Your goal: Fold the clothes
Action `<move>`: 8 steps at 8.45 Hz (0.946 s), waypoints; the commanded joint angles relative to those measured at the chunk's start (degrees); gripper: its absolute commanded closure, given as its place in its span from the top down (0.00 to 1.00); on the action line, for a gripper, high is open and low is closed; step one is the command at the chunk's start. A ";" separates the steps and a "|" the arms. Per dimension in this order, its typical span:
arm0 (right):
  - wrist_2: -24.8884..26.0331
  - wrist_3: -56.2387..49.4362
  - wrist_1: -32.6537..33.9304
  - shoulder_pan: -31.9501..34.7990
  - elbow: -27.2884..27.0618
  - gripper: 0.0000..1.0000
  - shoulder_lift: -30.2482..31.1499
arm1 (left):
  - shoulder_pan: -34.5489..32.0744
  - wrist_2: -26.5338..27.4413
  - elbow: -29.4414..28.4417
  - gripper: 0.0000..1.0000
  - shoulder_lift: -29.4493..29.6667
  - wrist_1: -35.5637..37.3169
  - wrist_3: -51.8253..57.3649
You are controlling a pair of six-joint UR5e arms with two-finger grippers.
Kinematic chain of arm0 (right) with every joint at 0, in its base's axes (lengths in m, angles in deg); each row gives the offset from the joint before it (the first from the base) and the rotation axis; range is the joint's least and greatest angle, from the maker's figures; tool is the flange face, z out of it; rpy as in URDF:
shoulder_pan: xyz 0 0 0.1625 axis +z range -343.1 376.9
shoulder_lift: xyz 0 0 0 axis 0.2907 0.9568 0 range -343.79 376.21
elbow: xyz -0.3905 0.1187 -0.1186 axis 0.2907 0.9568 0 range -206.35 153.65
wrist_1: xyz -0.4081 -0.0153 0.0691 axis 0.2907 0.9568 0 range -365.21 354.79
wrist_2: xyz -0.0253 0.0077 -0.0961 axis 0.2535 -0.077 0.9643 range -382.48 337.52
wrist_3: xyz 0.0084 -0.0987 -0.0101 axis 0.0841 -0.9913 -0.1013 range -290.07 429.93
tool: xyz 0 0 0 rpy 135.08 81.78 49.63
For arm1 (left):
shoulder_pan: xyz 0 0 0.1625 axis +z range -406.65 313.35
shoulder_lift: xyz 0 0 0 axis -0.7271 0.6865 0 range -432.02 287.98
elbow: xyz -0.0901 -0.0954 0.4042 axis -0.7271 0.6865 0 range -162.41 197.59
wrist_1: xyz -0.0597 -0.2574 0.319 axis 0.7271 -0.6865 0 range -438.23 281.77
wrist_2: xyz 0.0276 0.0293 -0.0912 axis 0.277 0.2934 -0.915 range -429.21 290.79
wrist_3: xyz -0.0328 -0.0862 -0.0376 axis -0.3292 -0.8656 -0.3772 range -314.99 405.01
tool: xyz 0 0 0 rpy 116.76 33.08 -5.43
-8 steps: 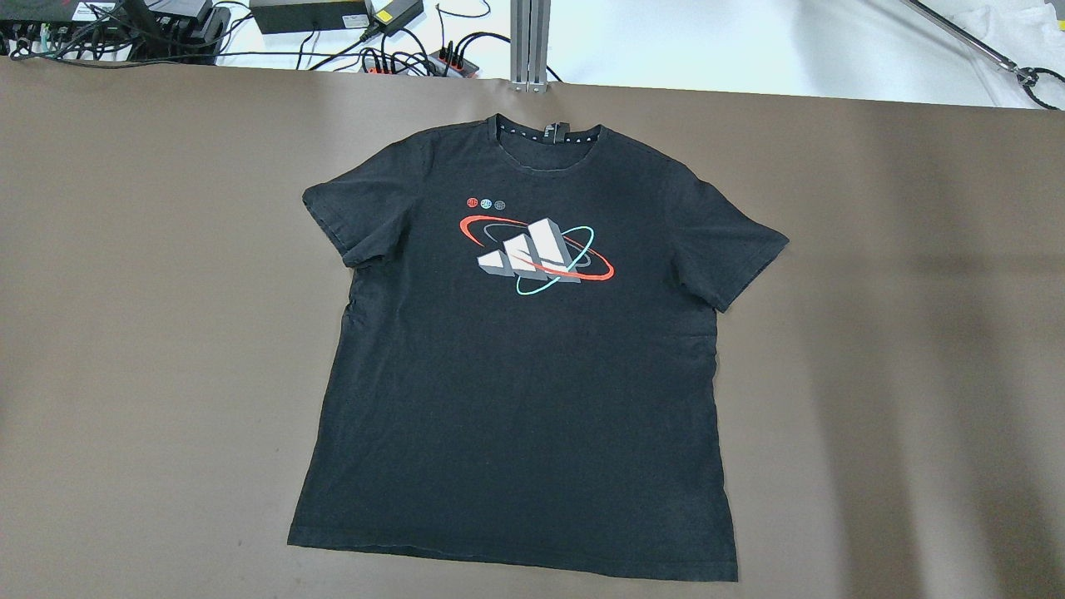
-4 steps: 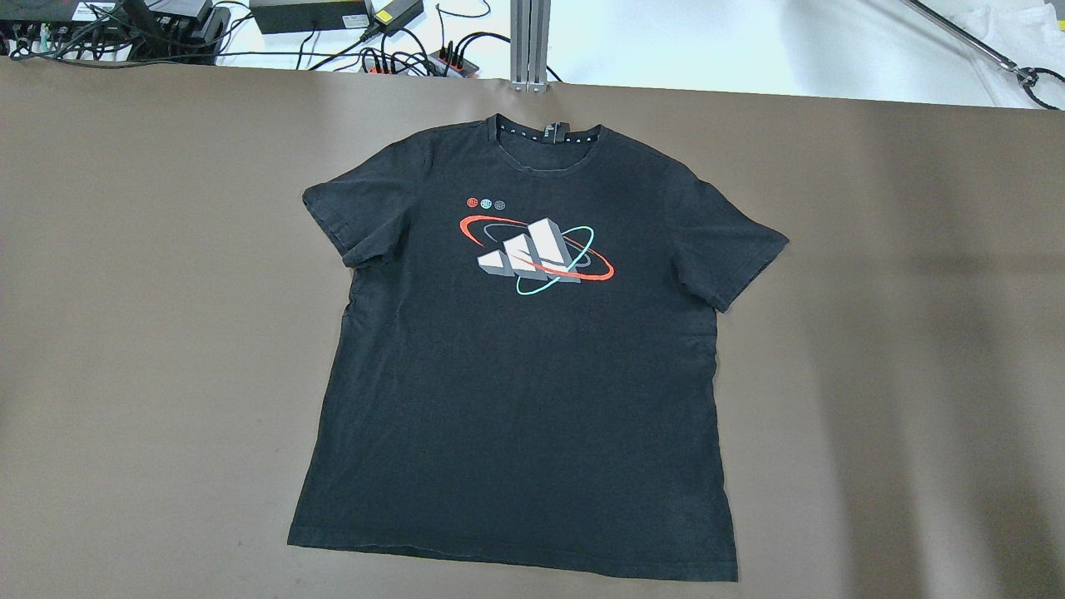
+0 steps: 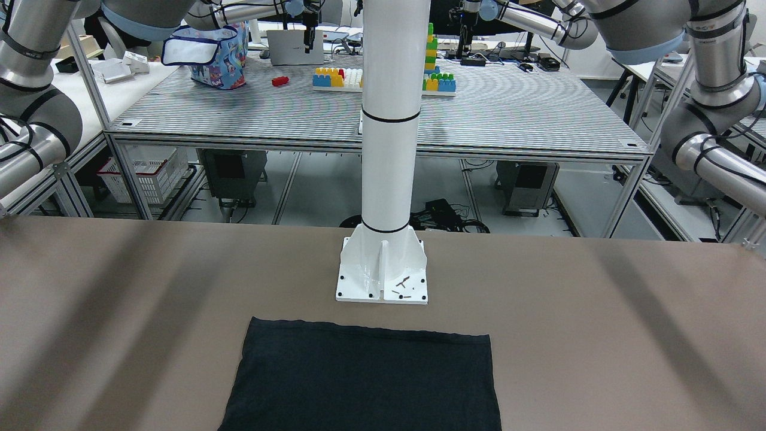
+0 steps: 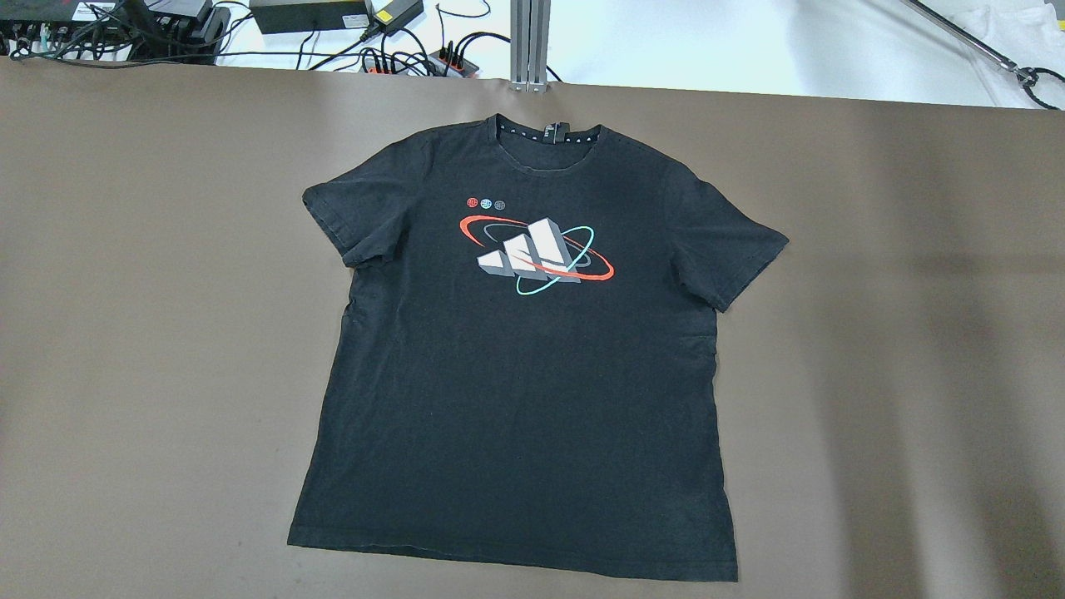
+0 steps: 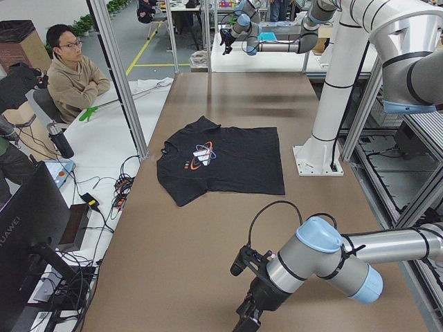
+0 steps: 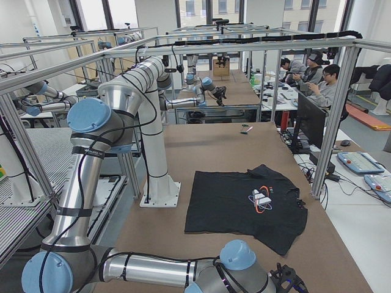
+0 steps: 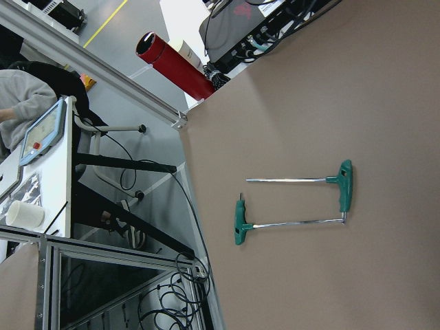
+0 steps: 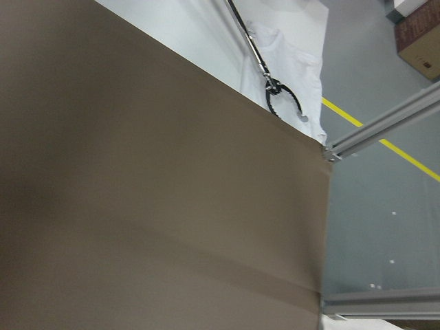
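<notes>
- Front-facing view: the black T-shirt (image 3: 362, 377) lies flat at the bottom centre of the frame. Its straight hem edge is near the white column's base plate (image 3: 382, 287) but apart from it.
- Overhead view: the T-shirt is spread open in the middle of the brown bench (image 4: 125, 333). Its collar is toward the top of the frame, both sleeves are out, and the red, white and teal chest print (image 4: 537, 254) faces up.
- Left side view: the T-shirt sits mid-frame. The left claw (image 5: 248, 318) is at the bottom edge over bare bench, well apart from the shirt. The right claw (image 5: 225, 41) is small at the top of the frame, well beyond the shirt's far side. I cannot tell whether either claw is spread or pressed together.
- Right side view: the right claw is in the lower right corner and the left claw is far off at upper centre. Both are well apart from the shirt, and their state again cannot be told.
- Left wrist view: bare bench with two green-handled T-keys (image 7: 240, 224) at centre and a red cylinder (image 7: 175, 65) off the bench at upper left.
- Right wrist view: bare bench fills the left, with a white cloth (image 8: 292, 48) beyond its edge at the top.
</notes>
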 commanded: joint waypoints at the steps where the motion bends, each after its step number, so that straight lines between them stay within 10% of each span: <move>1: -4.49 8.72 -3.22 -6.88 0.10 0.94 -0.46 | 0.05 0.00 -0.01 0.99 -0.01 0.08 -0.31; 5: -2.22 48.38 -3.83 -26.28 4.19 0.94 -12.99 | 0.13 -0.09 -0.01 0.99 0.08 0.16 -0.31; 8: 9.72 61.40 -3.49 -35.18 8.78 0.91 -20.84 | 0.92 0.00 -0.01 0.99 0.43 0.51 -1.62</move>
